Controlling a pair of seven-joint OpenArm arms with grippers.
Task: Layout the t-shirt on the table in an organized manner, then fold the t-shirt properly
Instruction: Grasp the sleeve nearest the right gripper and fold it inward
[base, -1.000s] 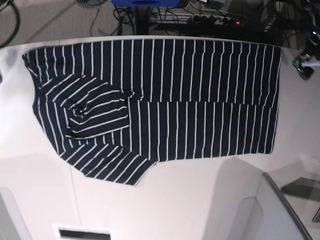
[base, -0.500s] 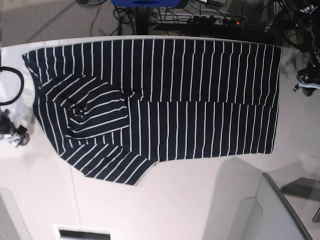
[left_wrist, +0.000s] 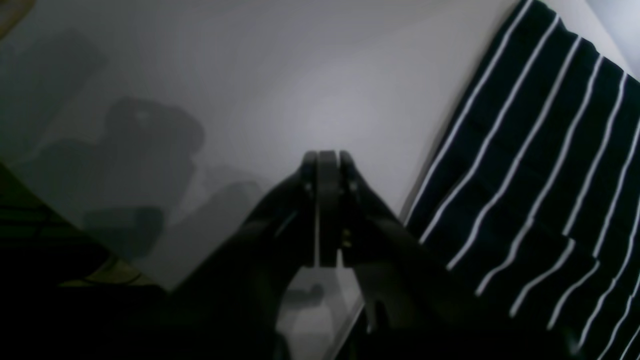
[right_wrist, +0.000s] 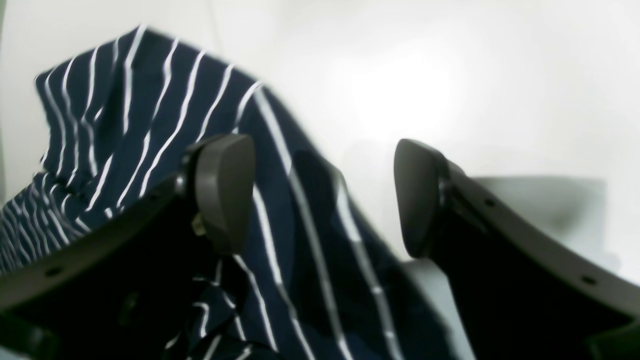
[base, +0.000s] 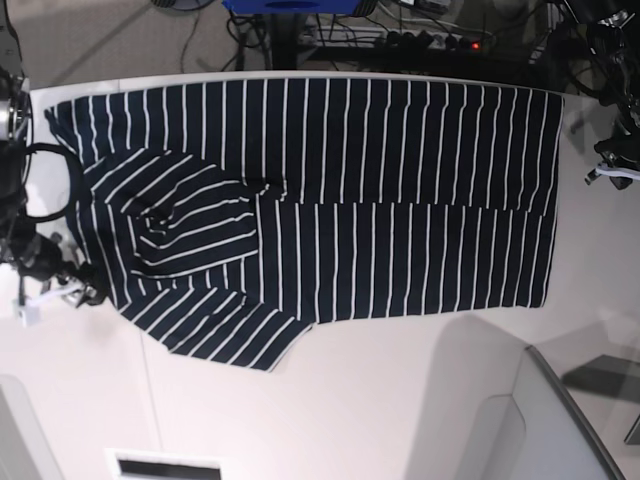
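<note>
While the t-shirt (base: 320, 210) lies only partly spread on the table (base: 400, 400), the left gripper (left_wrist: 322, 165) is fully closed on nothing beside its edge, and the right gripper (right_wrist: 320, 195) stands wide over the opposite edge.

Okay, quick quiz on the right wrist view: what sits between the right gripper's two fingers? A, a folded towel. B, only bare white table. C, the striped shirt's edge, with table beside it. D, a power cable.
C: the right gripper has its jaws wide apart, and the edge of the t-shirt runs through the gap between them, with the bare table showing on the other side.
</note>
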